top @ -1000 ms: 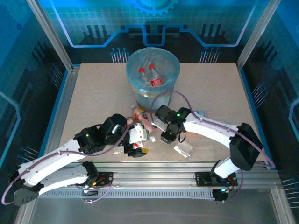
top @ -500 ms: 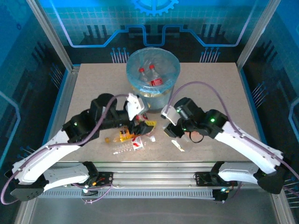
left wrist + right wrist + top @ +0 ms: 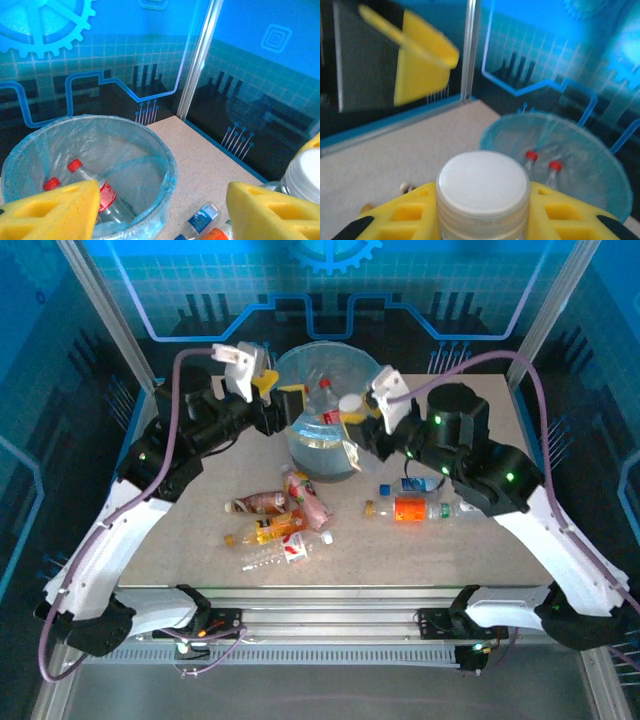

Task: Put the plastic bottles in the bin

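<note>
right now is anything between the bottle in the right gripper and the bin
Nothing visible does. The right gripper holds the white-capped bottle by the rim of the bin, whose mouth is open. The open left gripper hovers at the opposite rim, not between them.

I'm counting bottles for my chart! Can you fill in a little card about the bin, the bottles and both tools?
Bin: upright at the far side of the table, two red-capped bottles inside
Left tool: open, empty, raised beside the bin's left rim
Right tool: shut on a white-capped bottle, by the bin's right rim
Loose bottles: about six lying on the table in front of the bin
</note>
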